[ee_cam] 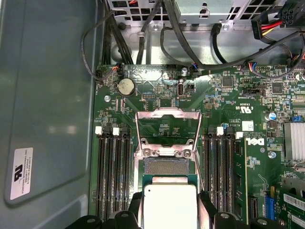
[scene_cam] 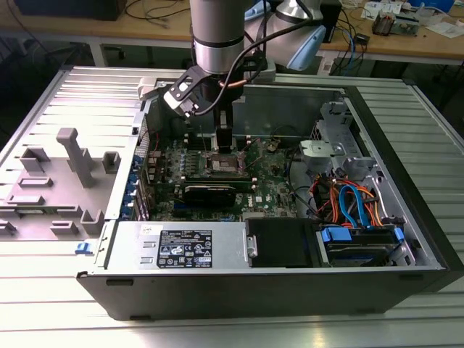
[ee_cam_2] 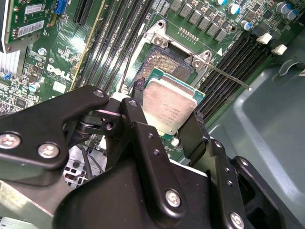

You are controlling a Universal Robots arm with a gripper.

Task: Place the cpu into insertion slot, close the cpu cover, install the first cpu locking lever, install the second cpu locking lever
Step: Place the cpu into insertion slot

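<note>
Exterior view has the arm [scene_cam: 217, 29] reaching straight down into the open computer case [scene_cam: 406, 181], which lies on its side on the ribbed metal worktop [scene_cam: 217, 330]. The hand [scene_cam: 225, 141] hangs over the middle of the green motherboard [scene_cam: 272, 185], and the case walls stand well apart from it on every side.

In the second wrist view the black fingers [ee_cam_2: 194, 131] are closed narrowly on two opposite edges of the cpu [ee_cam_2: 169, 102], its other two edges left free. The chip is held flat side up over the near edge of the open socket [ee_cam_2: 167, 64], covering only that edge; most of the pin field is bare. Whether the chip touches the socket frame cannot be told.

In the first wrist view the cpu cover [ee_cam: 165, 113] stands swung up on the far side of the socket, its square window open to the board behind, so the room above the socket is free. A thin locking lever [ee_cam_2: 228, 76] sticks out sideways from the socket corner toward the grey case wall. Banks of memory slots [ee_cam: 112, 176] run close along both sides of the socket, just beside the fingers. Black cables [ee_cam: 143, 28] loop beyond the board's far edge, well apart from the hand.
</note>
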